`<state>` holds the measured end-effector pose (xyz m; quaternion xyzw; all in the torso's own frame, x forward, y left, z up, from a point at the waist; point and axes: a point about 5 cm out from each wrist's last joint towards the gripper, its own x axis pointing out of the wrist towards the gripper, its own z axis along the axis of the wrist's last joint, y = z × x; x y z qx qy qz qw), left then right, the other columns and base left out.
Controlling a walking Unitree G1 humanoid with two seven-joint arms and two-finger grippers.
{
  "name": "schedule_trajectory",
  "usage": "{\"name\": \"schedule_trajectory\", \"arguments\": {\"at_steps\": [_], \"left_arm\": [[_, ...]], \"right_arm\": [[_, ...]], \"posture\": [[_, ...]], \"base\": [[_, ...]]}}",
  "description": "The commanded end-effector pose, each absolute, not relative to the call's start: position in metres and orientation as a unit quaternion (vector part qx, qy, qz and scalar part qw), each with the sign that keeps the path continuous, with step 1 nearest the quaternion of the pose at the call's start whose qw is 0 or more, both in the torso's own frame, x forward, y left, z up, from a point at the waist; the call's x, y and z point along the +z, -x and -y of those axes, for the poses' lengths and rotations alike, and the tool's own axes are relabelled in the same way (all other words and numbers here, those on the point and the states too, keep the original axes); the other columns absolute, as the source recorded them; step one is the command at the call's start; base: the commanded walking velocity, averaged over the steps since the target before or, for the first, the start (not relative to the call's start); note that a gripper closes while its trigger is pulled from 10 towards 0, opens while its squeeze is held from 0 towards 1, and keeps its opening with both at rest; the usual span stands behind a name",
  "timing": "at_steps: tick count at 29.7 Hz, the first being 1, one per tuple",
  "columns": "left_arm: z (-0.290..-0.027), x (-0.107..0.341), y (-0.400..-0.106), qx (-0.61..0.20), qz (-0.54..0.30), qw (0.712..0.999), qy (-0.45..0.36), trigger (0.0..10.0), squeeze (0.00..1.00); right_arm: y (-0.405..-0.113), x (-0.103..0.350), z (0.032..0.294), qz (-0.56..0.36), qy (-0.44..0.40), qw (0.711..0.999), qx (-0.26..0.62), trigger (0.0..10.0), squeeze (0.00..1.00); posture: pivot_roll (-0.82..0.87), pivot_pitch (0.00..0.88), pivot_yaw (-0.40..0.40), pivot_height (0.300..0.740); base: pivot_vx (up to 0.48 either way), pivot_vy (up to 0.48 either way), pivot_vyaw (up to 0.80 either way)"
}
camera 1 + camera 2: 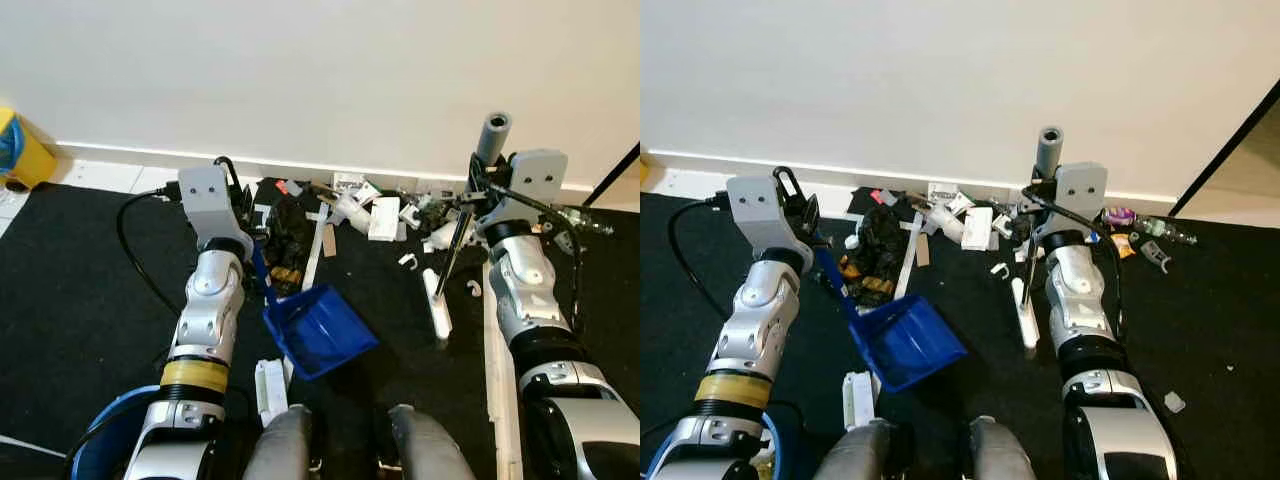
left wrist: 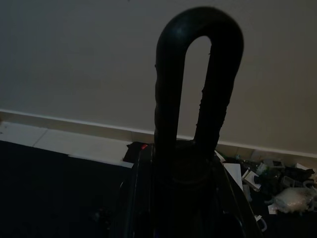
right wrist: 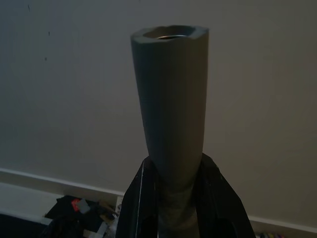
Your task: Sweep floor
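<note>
My left gripper (image 1: 245, 222) is shut on the handle of a blue dustpan (image 1: 320, 330), whose pan rests tilted on the black carpet in front of me. The handle's black hanging loop (image 2: 198, 74) sticks up past the gripper (image 2: 181, 168). My right gripper (image 1: 480, 195) is shut on a broom at its grey grip (image 3: 171, 99). The thin rod slants down to the white broom head (image 1: 437, 305) on the carpet. A pile of litter (image 1: 340, 215), with white boxes, scraps and dark wrappers, lies along the foot of the wall between the two arms.
A white wall with a skirting board (image 1: 120, 155) closes the far side. A yellow bin (image 1: 20, 145) stands at the far left. A black cable (image 1: 135, 250) loops by my left arm. A bottle and wrappers (image 1: 1130, 220) lie at the right, and a white strip (image 1: 500, 380) runs beside my right arm.
</note>
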<state>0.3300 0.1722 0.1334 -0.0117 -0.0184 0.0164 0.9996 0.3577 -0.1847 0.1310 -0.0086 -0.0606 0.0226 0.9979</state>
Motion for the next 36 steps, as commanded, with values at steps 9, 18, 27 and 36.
{"name": "schedule_trajectory", "arguments": {"at_steps": [9,18,27,36], "left_arm": [[-0.1748,0.1347,-0.3296,0.019,0.023,0.999,0.011,10.0,0.0],[-0.1737,0.1331,-0.3298,0.015,0.018,1.0,0.005,10.0,0.0],[-0.1734,0.1327,-0.3295,0.013,0.017,1.0,0.005,10.0,0.0],[-0.1742,0.1315,-0.3303,0.018,0.011,1.0,0.01,10.0,0.0]], "right_arm": [[-0.3566,0.1345,0.1835,0.075,0.006,0.997,0.023,10.0,0.0],[-0.3561,0.134,0.1838,0.075,0.006,0.997,0.022,10.0,0.0],[-0.3562,0.1339,0.1837,0.074,0.006,0.997,0.022,10.0,0.0],[-0.3566,0.134,0.1836,0.074,0.006,0.997,0.022,10.0,0.0]], "posture": [[-0.04,0.152,0.063,0.74],[-0.04,0.153,0.064,0.74],[-0.04,0.153,0.062,0.74],[-0.04,0.152,0.062,0.74]], "base": [[0.0,0.0,0.0],[0.0,0.0,0.0],[0.0,-0.338,0.0],[0.0,-0.363,0.0]]}}
